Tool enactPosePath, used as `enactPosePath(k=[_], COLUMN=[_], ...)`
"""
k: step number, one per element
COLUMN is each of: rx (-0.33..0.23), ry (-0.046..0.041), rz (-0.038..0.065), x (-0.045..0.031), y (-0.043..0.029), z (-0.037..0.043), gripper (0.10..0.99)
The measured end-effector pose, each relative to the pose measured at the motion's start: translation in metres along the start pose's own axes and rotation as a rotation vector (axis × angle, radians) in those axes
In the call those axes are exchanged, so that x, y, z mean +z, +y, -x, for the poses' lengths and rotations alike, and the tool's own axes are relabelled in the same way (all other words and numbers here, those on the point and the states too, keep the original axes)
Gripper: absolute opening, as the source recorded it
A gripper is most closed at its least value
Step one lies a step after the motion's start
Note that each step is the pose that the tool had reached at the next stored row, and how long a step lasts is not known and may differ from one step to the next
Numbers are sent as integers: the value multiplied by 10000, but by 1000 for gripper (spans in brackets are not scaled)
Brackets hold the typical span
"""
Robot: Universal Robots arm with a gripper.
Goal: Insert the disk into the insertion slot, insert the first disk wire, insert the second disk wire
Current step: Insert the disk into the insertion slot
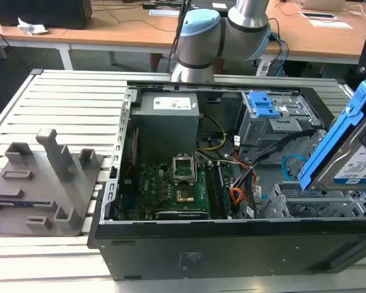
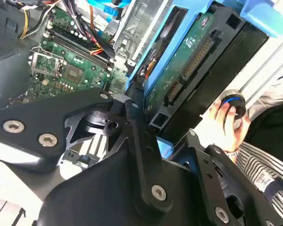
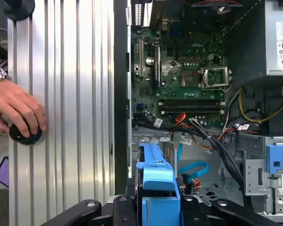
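Ribbed metal table [image 1: 61, 97] carries an open computer case [image 1: 219, 253] housing a green motherboard [image 1: 165, 183], a grey power supply [image 1: 168, 119], a taller cage with a blue latch [image 1: 265, 110] and, at the exterior view's right, the low perforated insertion slot [image 1: 311, 204]. The gripper [image 3: 158, 207] is clamped on the disk [image 1: 354, 162], which hangs tilted just above that slot, not yet seated. The second disk wire [image 3: 194, 168] curls loose inside the case near the slot, and a person's hand [image 3: 16, 110] rests on a round black button [image 3: 24, 135] on the table.
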State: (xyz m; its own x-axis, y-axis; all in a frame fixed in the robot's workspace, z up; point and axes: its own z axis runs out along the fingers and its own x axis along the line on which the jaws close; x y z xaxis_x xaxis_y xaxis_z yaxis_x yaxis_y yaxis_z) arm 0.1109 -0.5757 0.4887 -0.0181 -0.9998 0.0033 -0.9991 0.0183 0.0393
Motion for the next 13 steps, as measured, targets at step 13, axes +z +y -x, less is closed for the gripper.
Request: enactPosePath(k=[13], rx=[-2], ry=[4], rz=[14], x=[484], y=[-62], z=[287], gripper=[365])
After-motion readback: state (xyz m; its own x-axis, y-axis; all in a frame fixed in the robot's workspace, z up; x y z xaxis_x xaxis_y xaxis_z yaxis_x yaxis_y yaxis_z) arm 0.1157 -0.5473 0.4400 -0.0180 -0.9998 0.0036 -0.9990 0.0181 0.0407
